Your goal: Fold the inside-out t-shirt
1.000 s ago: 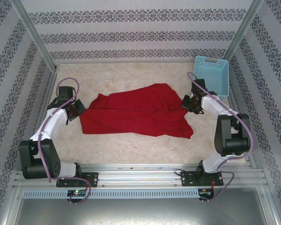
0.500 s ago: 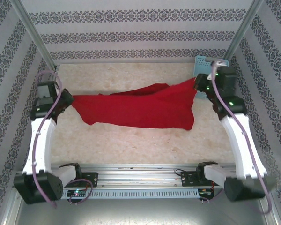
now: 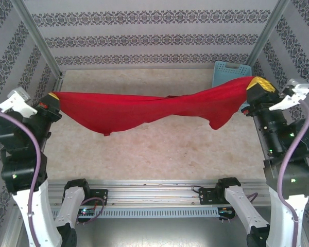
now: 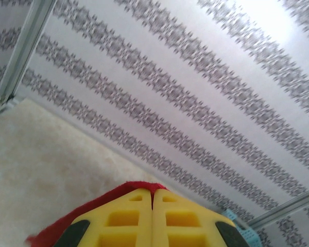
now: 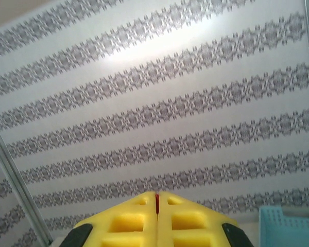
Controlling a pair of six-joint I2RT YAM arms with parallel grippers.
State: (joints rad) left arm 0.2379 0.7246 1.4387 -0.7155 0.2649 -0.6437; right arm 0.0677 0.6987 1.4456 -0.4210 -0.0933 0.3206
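2 ends pinched, left fingers and right fingers fully closed on the red t-shirt, which hangs stretched between them above the desk; 0 folds made, so spreading flat and all folding look left.

The t-shirt, a second ago heaped on the surface, now hangs clear of it as a sagging band; the left arm and right arm have risen and swung outward, their jaws carrying its ends; its right end now crosses the basket.
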